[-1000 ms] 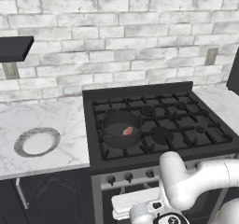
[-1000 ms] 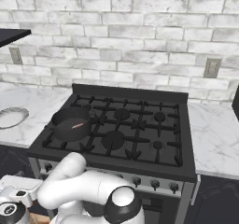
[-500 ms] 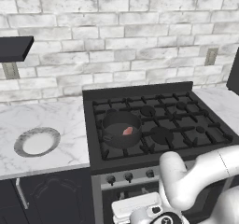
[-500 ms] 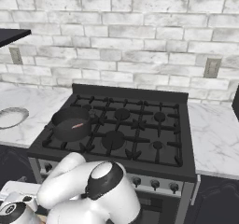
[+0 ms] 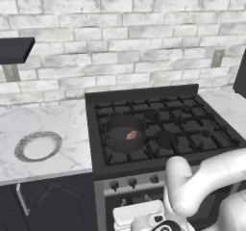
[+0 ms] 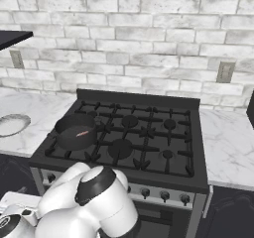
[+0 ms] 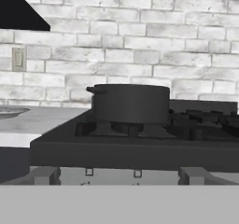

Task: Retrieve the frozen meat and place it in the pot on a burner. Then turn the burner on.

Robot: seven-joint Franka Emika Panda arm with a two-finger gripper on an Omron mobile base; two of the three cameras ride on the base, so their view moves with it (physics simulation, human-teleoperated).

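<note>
Frozen meat (image 5: 131, 135) lying inside the pot (image 5: 125, 133) on the gas stove's (image 5: 158, 129) front-left burner, gripper jaws spread wide, holding nothing

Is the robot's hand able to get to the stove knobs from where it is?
Probably yes. The hand view looks level at the stove's front edge, with the pot just above, and nothing stands in front of the knobs.

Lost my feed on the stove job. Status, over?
Hand open, holding nothing, low in front of the stove. Frozen meat already in the pot on the front-left burner. Knobs unobstructed.
</note>
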